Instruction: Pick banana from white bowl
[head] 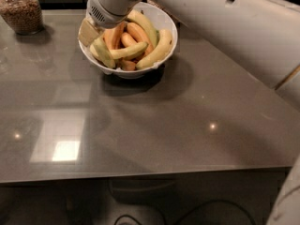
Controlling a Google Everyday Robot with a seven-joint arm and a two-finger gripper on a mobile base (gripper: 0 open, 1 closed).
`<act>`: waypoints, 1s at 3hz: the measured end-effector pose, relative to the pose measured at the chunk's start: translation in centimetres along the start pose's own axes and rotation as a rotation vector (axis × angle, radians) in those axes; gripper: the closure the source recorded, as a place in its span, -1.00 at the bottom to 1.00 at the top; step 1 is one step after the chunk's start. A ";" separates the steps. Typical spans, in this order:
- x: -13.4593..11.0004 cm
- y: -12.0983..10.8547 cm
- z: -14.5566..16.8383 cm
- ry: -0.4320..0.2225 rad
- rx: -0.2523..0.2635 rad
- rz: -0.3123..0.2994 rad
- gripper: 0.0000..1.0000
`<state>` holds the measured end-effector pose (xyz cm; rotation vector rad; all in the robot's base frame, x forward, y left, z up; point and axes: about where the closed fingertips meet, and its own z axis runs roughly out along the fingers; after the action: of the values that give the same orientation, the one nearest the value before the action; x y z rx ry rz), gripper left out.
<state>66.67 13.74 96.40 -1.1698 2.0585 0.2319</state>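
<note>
A kitchen, it seems: a glossy grey counter, a white bowl of bananas directly below the end effector, and a glass jar of brown grains near it.

Dim, warm light from above. Slightly soft throughout. Square glare near the front-left corner of the tabletop, small glints toward its left and right edges. Dark shadow spreading right of the white bowl. End effector at the bowl's left rim, brightly lit.
</note>
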 end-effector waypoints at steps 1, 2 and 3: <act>0.8 -0.4 0.7 0.021 0.011 0.037 -0.16; 1.3 -0.8 1.6 0.035 0.016 0.062 -0.12; 1.5 -1.2 2.6 0.043 0.012 0.079 -0.10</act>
<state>68.50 13.34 93.80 -1.0960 2.1434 0.2347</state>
